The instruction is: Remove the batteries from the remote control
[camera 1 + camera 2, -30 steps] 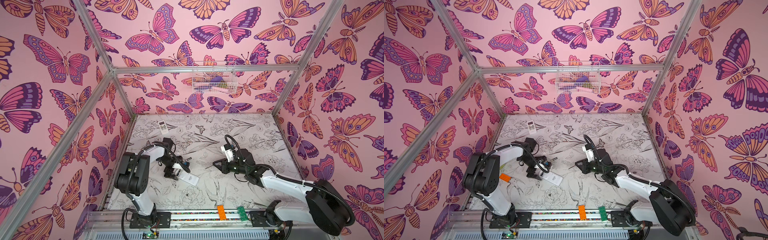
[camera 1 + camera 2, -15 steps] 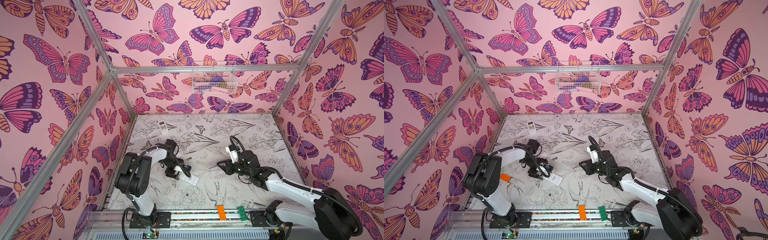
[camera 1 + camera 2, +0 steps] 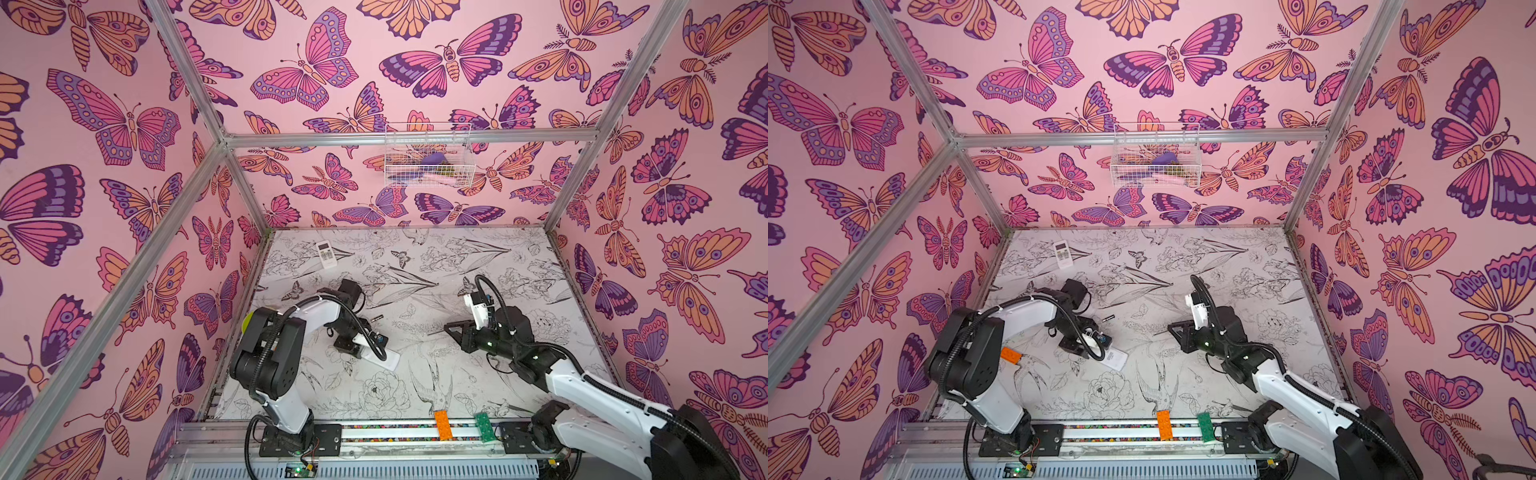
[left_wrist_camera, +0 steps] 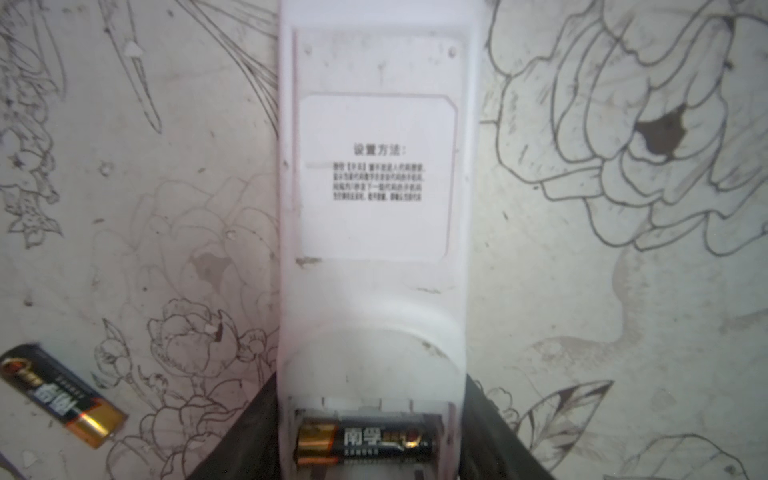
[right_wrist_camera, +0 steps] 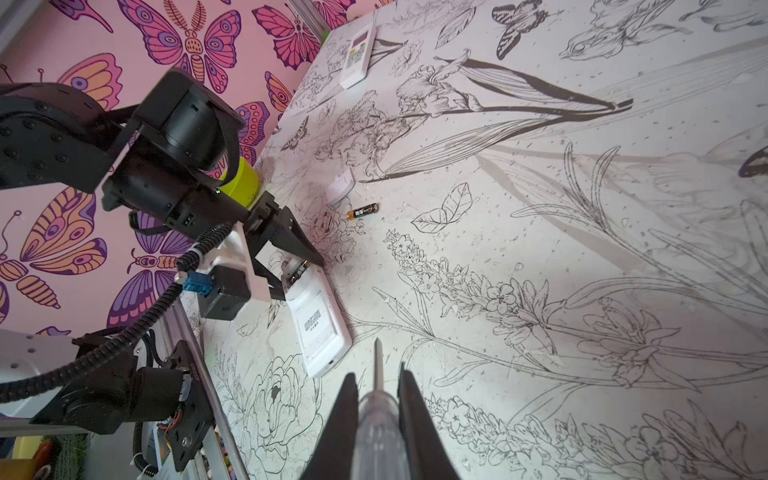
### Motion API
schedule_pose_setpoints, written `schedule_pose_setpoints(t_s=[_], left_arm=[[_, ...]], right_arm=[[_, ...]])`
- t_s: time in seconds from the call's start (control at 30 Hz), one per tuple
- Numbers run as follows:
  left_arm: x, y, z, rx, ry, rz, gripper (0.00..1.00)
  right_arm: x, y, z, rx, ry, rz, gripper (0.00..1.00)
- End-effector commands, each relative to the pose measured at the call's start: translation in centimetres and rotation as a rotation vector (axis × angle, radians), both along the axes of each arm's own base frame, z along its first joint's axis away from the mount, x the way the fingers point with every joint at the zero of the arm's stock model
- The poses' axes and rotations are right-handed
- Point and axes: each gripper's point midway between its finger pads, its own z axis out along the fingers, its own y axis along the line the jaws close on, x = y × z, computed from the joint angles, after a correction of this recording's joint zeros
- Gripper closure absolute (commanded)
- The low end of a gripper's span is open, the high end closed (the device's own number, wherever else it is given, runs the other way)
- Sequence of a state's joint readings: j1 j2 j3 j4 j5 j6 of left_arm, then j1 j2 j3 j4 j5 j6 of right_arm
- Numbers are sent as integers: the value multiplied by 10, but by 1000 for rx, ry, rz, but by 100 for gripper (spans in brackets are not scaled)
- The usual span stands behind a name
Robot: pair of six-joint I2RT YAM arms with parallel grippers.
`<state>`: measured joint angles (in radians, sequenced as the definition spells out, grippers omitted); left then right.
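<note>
**One cell out, one left in the bay**

The remaining battery point(image 4: 365, 446) sits in the open compartment at one end of the remote point(image 4: 374, 174), its long axis running across the remote's width. The remote lies back-up in the left half of the tabletop point(image 5: 582, 216), nearer the front edge than the back.

The left gripper point(image 5: 301, 277) straddles that compartment end, one jaw along each long side, so the cell's axis runs jaw to jaw. Whether the jaws pinch the casing I cannot tell.

A loose battery point(image 5: 362, 212) lies near, toward the back edge, beside a small white cover point(image 5: 340, 188).

The right gripper point(image 5: 377, 371) is clamped on a screwdriver point(image 5: 379, 428). Its tip points toward the remote's closed end and seems to stop short of it.

The left arm is plainly the nearer one. For prying, the tip would have to travel the remote's length.

The tabletop's middle and right stand bare — a second remote point(image 3: 326, 254) rests at the back-left corner.
</note>
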<state>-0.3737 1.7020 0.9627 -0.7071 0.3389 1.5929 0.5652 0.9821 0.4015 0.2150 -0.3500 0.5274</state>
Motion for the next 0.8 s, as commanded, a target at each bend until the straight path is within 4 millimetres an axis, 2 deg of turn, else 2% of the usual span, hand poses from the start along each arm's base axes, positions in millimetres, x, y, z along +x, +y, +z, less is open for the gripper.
schedule_pose_setpoints(t_s=[0.0, 0.1, 0.23, 0.33, 0.4, 0.5, 0.6, 0.77], left_arm=[[10, -35, 23, -73, -9, 65, 47], [20, -66, 37, -116, 1, 126, 48], [33, -105, 43, -166, 10, 208, 48], [35, -130, 39, -185, 24, 246, 47], [34, -142, 30, -185, 9, 229, 47], [31, -154, 17, -166, 11, 220, 46], [36, -161, 12, -175, 26, 270, 45], [29, -161, 5, -173, 80, 319, 38]], right_arm=[[4, -9, 0, 8, 16, -45, 100], [10, -12, 4, 59, 34, -88, 100], [15, -17, 3, 85, 73, -116, 100], [18, -23, 0, 109, 101, -165, 100], [18, -25, -4, 118, 109, -180, 100], [18, -29, -8, 115, 137, -194, 100], [15, -29, -11, 127, 149, -198, 100], [14, -29, -15, 132, 182, -198, 100]])
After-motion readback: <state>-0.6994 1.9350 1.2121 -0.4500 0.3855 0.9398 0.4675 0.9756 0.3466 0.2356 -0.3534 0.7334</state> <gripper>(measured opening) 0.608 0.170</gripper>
